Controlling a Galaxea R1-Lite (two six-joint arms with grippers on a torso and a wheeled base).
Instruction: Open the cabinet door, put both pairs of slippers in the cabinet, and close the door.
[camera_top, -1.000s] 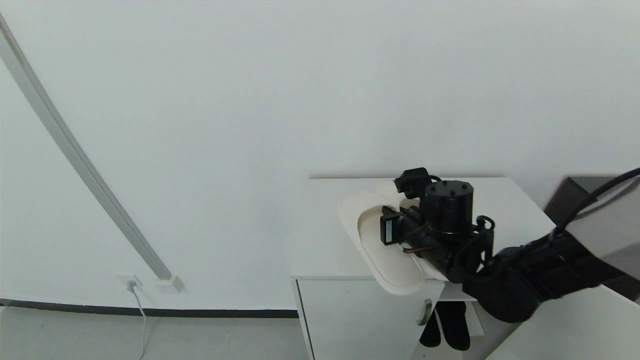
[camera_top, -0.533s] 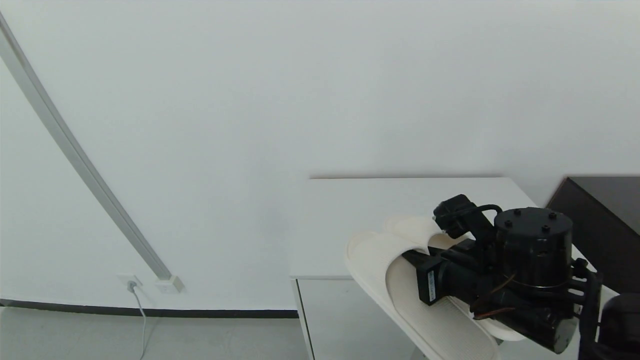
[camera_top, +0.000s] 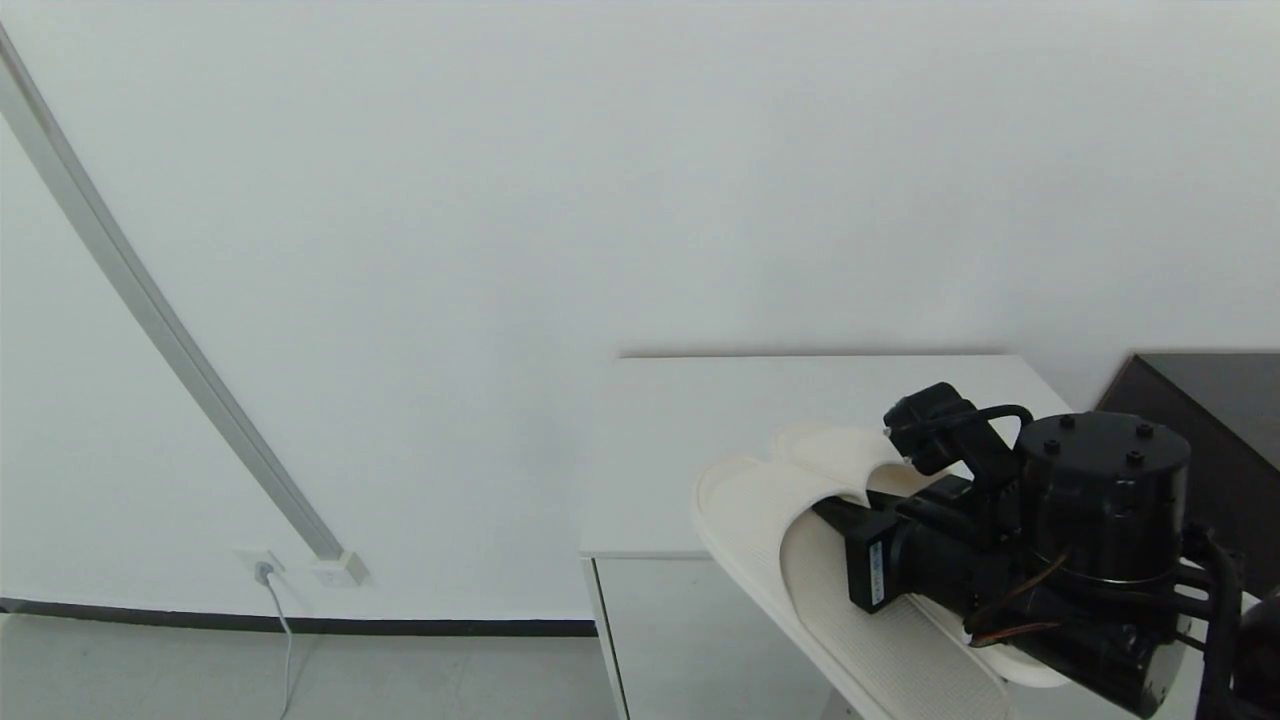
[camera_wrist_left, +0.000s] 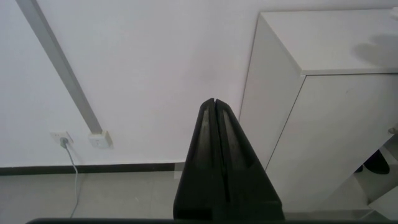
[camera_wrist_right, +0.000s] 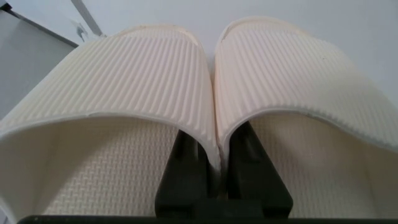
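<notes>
A pair of cream ribbed slippers (camera_top: 765, 505) hangs in the air in front of the white cabinet (camera_top: 700, 450), off its top. My right gripper (camera_top: 835, 515) is shut on them. In the right wrist view its fingers (camera_wrist_right: 186, 168) reach in under the two straps and pinch the adjoining inner edges of the slippers (camera_wrist_right: 214, 93) together. My left gripper (camera_wrist_left: 214, 143) is shut with nothing in it, held low beside the cabinet (camera_wrist_left: 311, 118). A dark pair of slippers (camera_wrist_left: 375, 163) shows in the cabinet's open lower part.
A dark panel (camera_top: 1200, 400) stands right of the cabinet. A slanted grey conduit (camera_top: 150, 300) runs down the white wall to a socket with a cable (camera_top: 262, 572). Bare grey floor (camera_top: 300, 670) lies left of the cabinet.
My right gripper has lifted the cream slippers off the cabinet top and drawn them forward and to the right, closer to the camera. In the last half second it moved only a little.
</notes>
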